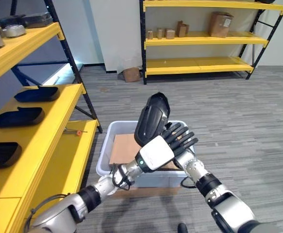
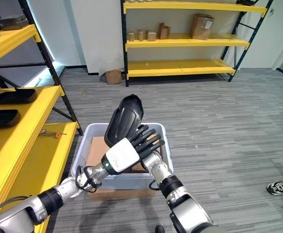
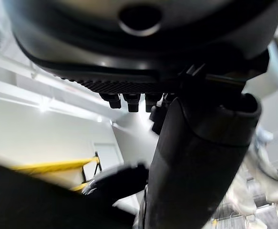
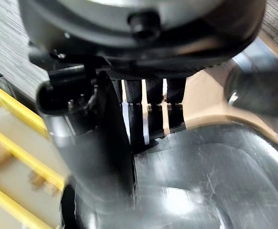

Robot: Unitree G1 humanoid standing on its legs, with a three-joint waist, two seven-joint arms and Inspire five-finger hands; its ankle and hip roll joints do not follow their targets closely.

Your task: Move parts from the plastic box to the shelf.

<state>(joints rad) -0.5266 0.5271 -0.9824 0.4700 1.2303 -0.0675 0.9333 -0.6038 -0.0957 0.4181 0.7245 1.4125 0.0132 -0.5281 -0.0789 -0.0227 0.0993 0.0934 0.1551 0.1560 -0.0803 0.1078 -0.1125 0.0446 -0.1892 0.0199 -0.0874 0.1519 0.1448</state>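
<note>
Left eye view: a long, black, moulded plastic part is standing upright above the pale grey plastic box, which is lined with brown cardboard. The right hand is gripping its lower end; the left hand is bracing it with straight, spread fingers. Similar black parts are lying on the yellow shelf.

Right eye view: risk is lying in the swing towards the shelf, where the tall part could pivot out of a one-ended grip.

Left wrist view: fingers are straight beside the part.

Right wrist view: closed fingers are gripping the part's edge. No legible writing.
</note>
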